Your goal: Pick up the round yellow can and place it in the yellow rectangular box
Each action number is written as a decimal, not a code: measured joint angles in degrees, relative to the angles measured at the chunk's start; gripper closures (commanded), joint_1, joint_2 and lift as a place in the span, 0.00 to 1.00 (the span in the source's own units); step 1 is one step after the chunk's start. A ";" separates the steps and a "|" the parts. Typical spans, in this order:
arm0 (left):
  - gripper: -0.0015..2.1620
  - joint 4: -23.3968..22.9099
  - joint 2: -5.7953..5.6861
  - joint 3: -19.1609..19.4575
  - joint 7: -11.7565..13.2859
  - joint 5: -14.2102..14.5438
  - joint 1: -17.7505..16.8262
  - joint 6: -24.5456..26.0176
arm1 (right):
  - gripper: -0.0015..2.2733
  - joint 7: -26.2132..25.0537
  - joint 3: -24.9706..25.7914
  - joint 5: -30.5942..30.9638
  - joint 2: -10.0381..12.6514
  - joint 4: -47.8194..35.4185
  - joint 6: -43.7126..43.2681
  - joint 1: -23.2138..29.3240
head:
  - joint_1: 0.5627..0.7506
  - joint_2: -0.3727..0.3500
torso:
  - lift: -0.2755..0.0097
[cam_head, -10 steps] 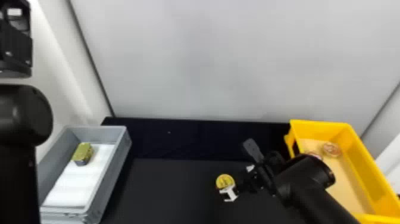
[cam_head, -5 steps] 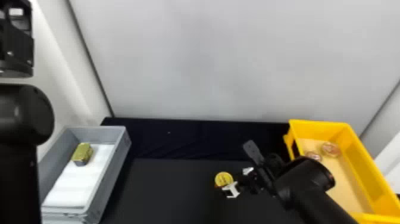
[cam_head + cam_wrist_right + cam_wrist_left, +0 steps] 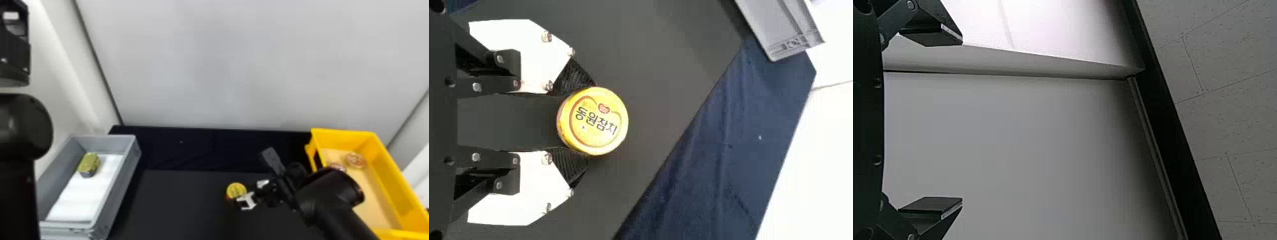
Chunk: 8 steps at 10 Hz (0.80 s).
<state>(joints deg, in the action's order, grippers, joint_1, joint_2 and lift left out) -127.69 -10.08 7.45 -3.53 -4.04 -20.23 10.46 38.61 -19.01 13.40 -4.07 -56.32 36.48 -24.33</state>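
Observation:
The round yellow can (image 3: 236,190) is at the dark table's right half, between the finger ends of my right gripper (image 3: 250,193). From the right wrist view, the can (image 3: 593,121) has its lid facing the camera, and both black finger pads of the right gripper (image 3: 586,121) press on its sides. Its underside is hidden, so I cannot tell whether it touches the table. The yellow rectangular box (image 3: 387,178) stands at the right, partly behind the right arm. My left arm is parked at the left edge; its gripper (image 3: 961,121) is open, holding nothing.
Two round reddish items (image 3: 355,160) lie inside the yellow box. On the left, a grey bin (image 3: 127,178) with a white lining holds a greenish-gold block-shaped can (image 3: 89,164). A pale wall (image 3: 223,63) rises behind the table.
In the head view, the can and the right gripper have shifted together slightly toward the table's back, the can also a little left. The left arm has shifted slightly left.

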 measured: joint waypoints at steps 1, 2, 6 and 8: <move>0.07 -0.52 -0.17 0.26 0.01 0.00 0.25 0.63 | 0.35 0.72 2.56 0.82 -0.91 -8.73 5.13 2.69 | 0.53 0.59 | 0.96; 0.07 -1.05 -0.40 0.54 0.02 -0.04 0.45 1.28 | 0.35 1.60 5.27 1.84 -1.56 -16.80 9.55 4.58 | 0.53 0.59 | 0.96; 0.07 -2.73 -1.53 1.66 0.16 -0.36 0.86 3.12 | 0.35 2.33 14.28 9.44 -6.00 -37.09 17.99 3.16 | 0.53 0.59 | 0.96; 0.07 -2.95 -1.79 1.95 0.23 -0.43 0.89 3.28 | 0.35 1.50 19.42 12.88 -8.19 -37.68 17.77 1.96 | 0.53 0.59 | 0.96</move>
<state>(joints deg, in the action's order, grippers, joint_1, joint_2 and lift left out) -130.64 -11.86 9.40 -3.30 -4.47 -19.34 13.74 40.10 0.41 26.28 -12.27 -94.00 54.24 -22.37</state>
